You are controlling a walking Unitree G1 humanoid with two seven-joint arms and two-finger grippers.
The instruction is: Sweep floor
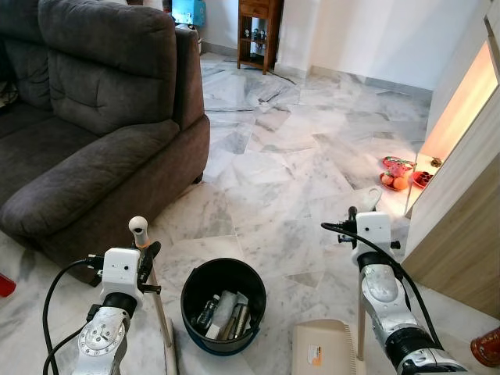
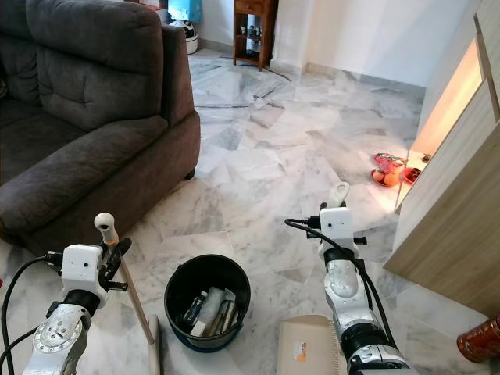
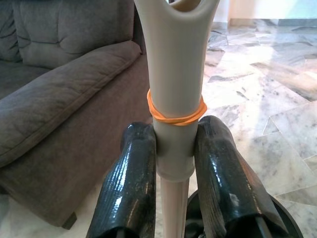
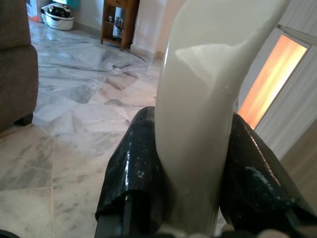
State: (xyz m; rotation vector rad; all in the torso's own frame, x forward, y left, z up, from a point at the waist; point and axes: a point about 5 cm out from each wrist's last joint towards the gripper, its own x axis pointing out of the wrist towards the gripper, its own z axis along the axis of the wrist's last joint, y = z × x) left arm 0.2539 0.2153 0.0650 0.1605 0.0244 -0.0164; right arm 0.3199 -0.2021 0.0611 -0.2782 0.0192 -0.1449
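My left gripper [image 3: 174, 136] is shut on a beige broom handle [image 1: 139, 229] just below an orange rubber band [image 3: 176, 115]. The stick slants down to the broom head [image 1: 170, 350] at the lower left of the floor. My right gripper [image 4: 190, 144] is shut on the upright white handle [image 1: 368, 200] of a beige dustpan [image 1: 321, 348] that rests on the floor at the lower right. Between the two arms stands a black bucket [image 1: 223, 303] with rubbish inside.
A dark grey sofa [image 1: 94, 117] runs along the left. A wooden cabinet [image 1: 461, 219] lines the right, with plates of fruit [image 1: 398, 173] on the floor at its lit opening. A wooden shelf [image 1: 258, 31] stands far back. A red object [image 1: 488, 345] sits at lower right. Marble floor lies ahead.
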